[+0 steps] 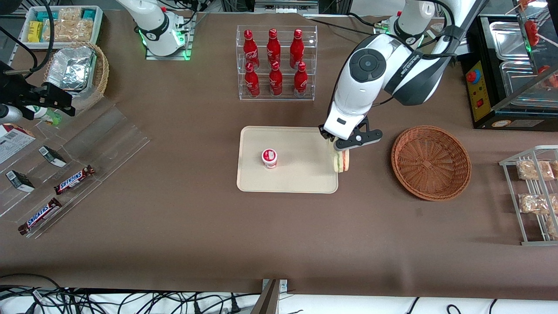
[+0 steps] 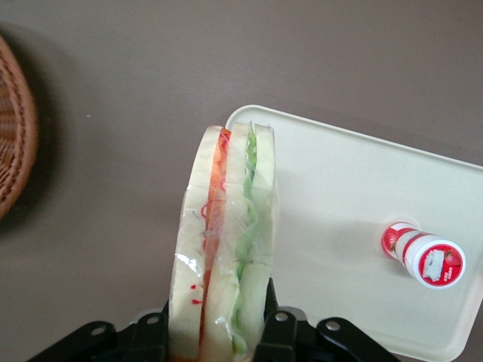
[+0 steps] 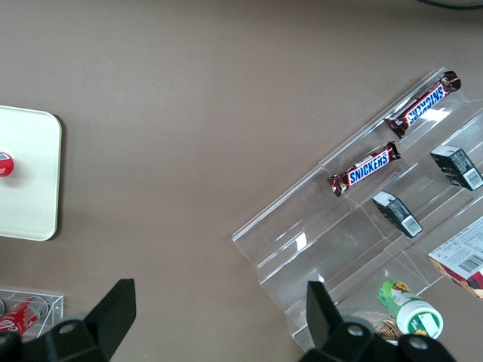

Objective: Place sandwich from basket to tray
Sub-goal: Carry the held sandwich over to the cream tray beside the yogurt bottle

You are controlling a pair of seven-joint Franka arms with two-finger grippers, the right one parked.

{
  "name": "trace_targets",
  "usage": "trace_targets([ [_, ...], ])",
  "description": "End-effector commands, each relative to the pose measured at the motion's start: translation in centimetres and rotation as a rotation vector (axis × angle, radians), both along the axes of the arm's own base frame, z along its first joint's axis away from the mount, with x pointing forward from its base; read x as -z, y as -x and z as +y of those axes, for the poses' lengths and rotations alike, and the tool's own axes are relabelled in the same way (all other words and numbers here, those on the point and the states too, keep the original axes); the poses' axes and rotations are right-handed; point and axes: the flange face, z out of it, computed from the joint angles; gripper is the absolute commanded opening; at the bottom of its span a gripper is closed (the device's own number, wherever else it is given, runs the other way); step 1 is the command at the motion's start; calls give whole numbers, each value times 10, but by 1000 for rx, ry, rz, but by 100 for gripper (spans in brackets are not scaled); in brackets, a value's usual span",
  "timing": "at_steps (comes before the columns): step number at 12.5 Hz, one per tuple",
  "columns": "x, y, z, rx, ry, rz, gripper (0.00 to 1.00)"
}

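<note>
Two fingers (image 2: 268, 317) clamped on sandwich (image 2: 226, 241), its gripped end hidden, above tray (image 1: 287, 183) edge.

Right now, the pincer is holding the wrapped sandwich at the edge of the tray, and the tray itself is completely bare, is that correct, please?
Not quite. The pincer does hold the wrapped sandwich at the edge of the tray, but the tray is not bare: a small red-and-white cup stands on it. The front view shows this, and so does the left wrist view.
</note>
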Motion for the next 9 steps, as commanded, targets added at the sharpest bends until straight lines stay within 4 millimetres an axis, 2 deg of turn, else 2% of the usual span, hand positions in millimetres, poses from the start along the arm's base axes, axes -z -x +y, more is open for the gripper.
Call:
trace_targets([
  [1, 20, -7, -13, 72, 12, -21, 40],
  [4, 34, 1, -27, 94, 26, -35, 40],
  [8, 69, 25, -49, 84, 19, -112, 40],
  [9, 79, 26, -50, 86, -4, -125, 40],
])
